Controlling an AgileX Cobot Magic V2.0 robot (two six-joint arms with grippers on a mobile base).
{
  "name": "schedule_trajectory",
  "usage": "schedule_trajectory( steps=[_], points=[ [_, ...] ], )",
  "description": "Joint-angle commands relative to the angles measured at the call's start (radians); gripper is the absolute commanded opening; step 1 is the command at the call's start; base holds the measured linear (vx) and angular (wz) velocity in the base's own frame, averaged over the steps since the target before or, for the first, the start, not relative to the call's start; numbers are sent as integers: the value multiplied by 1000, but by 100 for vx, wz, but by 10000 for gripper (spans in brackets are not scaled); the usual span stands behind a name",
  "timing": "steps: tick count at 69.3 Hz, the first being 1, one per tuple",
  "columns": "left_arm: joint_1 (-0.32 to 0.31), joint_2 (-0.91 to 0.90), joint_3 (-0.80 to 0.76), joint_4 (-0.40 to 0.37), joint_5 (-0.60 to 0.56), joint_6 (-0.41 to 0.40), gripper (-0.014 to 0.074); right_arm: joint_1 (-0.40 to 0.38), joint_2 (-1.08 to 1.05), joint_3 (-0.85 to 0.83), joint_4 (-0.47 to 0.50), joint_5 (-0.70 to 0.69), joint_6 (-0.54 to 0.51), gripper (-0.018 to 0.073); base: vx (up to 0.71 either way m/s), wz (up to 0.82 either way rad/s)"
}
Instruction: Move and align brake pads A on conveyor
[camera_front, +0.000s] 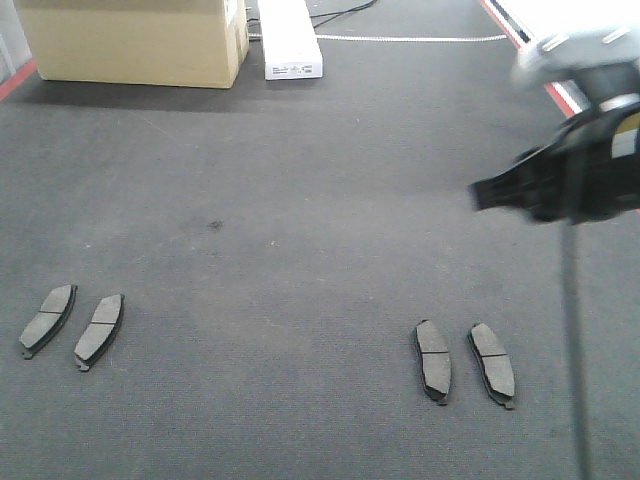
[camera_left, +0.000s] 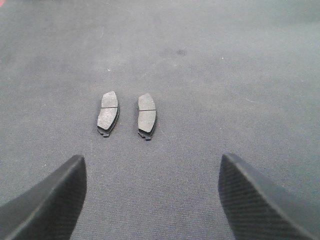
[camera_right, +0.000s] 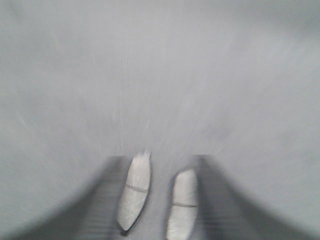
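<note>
The dark-grey conveyor carries a cardboard box and a white unit with an unreadable label; four brake pads A lie in two pairs, left pair, right pair. The right gripper hangs blurred above the right pair, its jaw gap impossible to tell; the left gripper hovers before the left pair, jaws wide.

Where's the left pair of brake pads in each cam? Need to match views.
Front view: left pair of brake pads sits at lower left on the conveyor, tilted alike, side by side, apart.
Left wrist view: same pair centre frame, ahead of the open left gripper.
Right wrist view: not in it; the blurred pads there look like the other pair.
Shared landmark: the small dark spot on the belt, also in the left wrist view.
</note>
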Motion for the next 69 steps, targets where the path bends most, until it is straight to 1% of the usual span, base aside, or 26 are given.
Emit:
schedule_trajectory(
  steps=[1, 20, 30, 40, 57, 64, 69],
  points=[
    [-5, 12, -25, -8, -72, -10, 517, 0, -107, -32, -18, -25, -8, -20, 0, 0],
    [-5, 12, -25, -8, -72, -10, 517, 0, -313, -32, -21, 18, -13, -11, 0, 0],
    [-5, 12, -25, -8, -72, -10, 517, 0, -424, -4, -36, 1, -17, -8, 0, 0],
    [-5, 12, -25, -8, -75, -10, 517, 0, -559, 117, -99, -13, -13, -8, 0, 0],
    [-5, 12, -25, -8, -104, -10, 509, 0, -786, 371, -106, -14, -13, -7, 0, 0],
    [-5, 12, -25, -8, -110, -10, 461, 0, -871, 460, -106, -15, -13, -7, 0, 0],
    [-5, 12, -25, -8, -110, -10, 391, 0, -913, 517, -106, -19, -13, -7, 0, 0]
  ],
)
